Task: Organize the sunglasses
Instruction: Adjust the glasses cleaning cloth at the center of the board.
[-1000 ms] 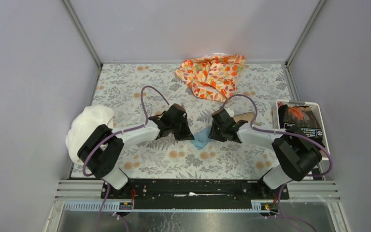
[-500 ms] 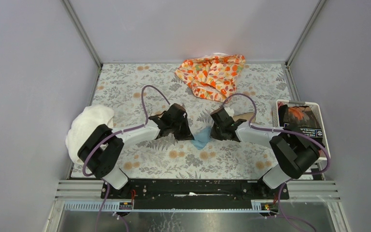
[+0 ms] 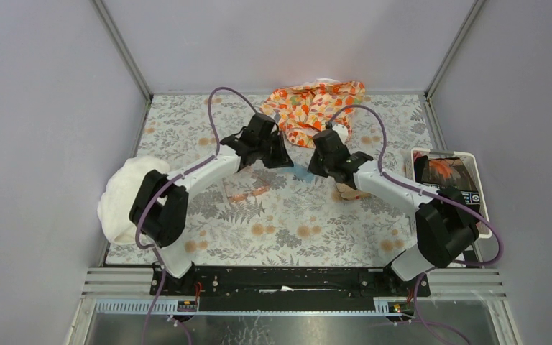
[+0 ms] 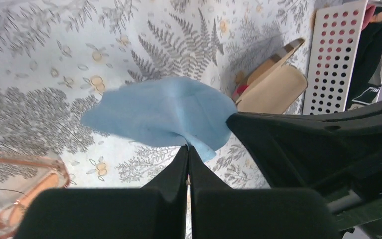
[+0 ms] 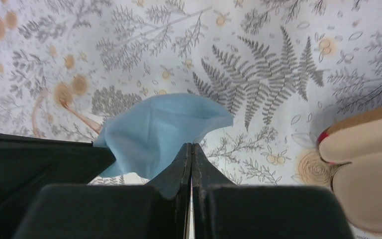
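Fern-print table [image 3: 295, 230], sunglasses [image 3: 248, 192], open tan case [image 4: 273, 92], orange floral cloth [image 3: 316, 108], white towel [image 3: 122, 194], white basket [image 4: 333, 55]

Cloth [image 4: 161, 117]: was plain light blue.
Sunglasses [image 3: 250, 192]: had a translucent orange-pink frame.
Tablecloth [image 3: 187, 129]: was white, printed with grey ferns and orange blossoms.
Crumpled fabric [image 3: 316, 111]: was orange with a leaf print.
Case [image 4: 273, 89]: was tan.

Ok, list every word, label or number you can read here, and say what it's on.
Pack in the basket: white print on a black label, too small to read.
Cloth, case, sunglasses: no writing shows.
No other text shows in any view.
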Motion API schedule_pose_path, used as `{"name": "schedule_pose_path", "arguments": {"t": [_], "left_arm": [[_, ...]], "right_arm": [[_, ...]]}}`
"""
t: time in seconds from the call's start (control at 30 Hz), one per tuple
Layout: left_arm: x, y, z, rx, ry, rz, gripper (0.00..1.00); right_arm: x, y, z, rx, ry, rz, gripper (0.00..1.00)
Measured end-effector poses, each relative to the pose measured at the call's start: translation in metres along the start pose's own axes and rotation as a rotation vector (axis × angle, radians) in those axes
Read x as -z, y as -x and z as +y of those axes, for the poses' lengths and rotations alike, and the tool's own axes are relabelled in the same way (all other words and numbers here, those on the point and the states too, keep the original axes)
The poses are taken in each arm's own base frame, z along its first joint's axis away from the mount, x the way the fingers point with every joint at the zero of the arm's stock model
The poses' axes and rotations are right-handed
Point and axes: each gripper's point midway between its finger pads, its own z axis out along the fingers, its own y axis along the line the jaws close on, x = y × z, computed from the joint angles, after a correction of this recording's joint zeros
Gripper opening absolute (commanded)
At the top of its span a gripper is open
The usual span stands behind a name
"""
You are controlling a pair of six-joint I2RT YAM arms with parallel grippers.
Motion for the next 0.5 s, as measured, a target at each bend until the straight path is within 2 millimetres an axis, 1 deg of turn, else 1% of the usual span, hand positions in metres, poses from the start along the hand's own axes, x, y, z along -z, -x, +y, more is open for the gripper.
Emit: {"name": "schedule_pose_path", "arguments": {"t": [0.07,0.17,0.23,0.27,0.3,0.4,0.47,0.5], "left_arm": [[0.002,0.011,0.000,-0.012,-0.003,-0.021,0.00],[0.004,0.016,0.006,-0.023,-0.005,-0.032,0.00],[0.005,0.007,0.014,-0.026,-0.007,-0.018,0.00],[0.004,-0.002,0.021,-0.024,-0.003,-0.001,0.00],[0.003,-0.014,0.029,-0.019,0.006,0.020,0.00],[-0.001,-0.054,0.057,0.000,0.049,0.096,0.00],[-0.002,-0.090,0.073,0.011,0.077,0.165,0.00],[-0.003,-0.105,0.076,0.008,0.084,0.195,0.00]], "right_arm": [[0.001,0.014,0.002,-0.010,0.006,-0.025,0.00],[0.001,0.020,-0.001,-0.015,-0.007,-0.040,0.00],[0.000,0.016,-0.005,-0.013,-0.016,-0.035,0.00],[-0.001,0.013,-0.008,-0.013,-0.019,-0.030,0.00],[-0.003,0.005,-0.013,-0.017,-0.019,-0.020,0.00],[-0.002,-0.032,-0.036,-0.030,-0.036,0.038,0.00],[0.002,-0.066,-0.051,-0.050,-0.044,0.101,0.00],[0.005,-0.082,-0.056,-0.055,-0.043,0.132,0.00]]}}
